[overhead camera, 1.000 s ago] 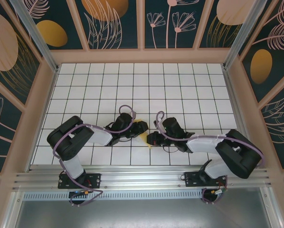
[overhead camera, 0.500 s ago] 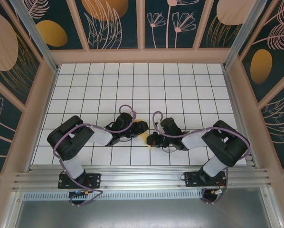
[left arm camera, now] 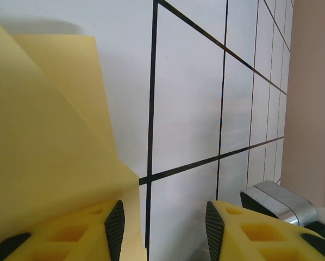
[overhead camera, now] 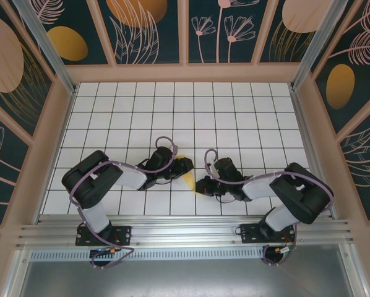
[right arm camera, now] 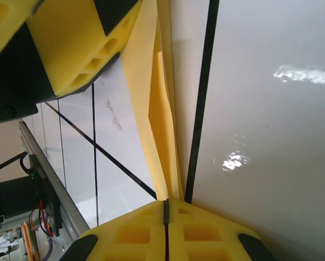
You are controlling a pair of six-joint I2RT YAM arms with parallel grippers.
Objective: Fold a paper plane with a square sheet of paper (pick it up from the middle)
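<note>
Item: sheet of paper (overhead camera: pixel 188 174), pale yellow, folded into a narrower shape that is tapering to a point at its near end. It is lying at the middle of the white gridded surface (overhead camera: pixel 234 117), towards the near edge, between the two grippers. The wide end is sitting on the left and slightly farther away. The pointed end is reaching near and to the right.

Item: left gripper (overhead camera: pixel 177 167). It is sitting low over the wide, far-left end of the sheet. In its wrist view the fingers (left arm camera: pixel 70 234) are standing spread, with bare white tile showing between them. The sheet is lying against one finger and partly into the gap, and nothing is being clamped.

Item: right gripper (overhead camera: pixel 202 184). It is sitting at the pointed near end of the sheet. In its wrist view the fingers (right arm camera: pixel 206 234) are closed together, pressing down on the narrow tip of the sheet where they meet. From there the folded layers are rising on edge towards the left gripper's yellow finger.

Item: enclosure walls (overhead camera: pixel 148 31), dark with printed plant motifs, standing around the surface on the left, far and right sides.

Item: metal rail (overhead camera: pixel 185 232), running along the near edge and carrying both arm bases.
</note>
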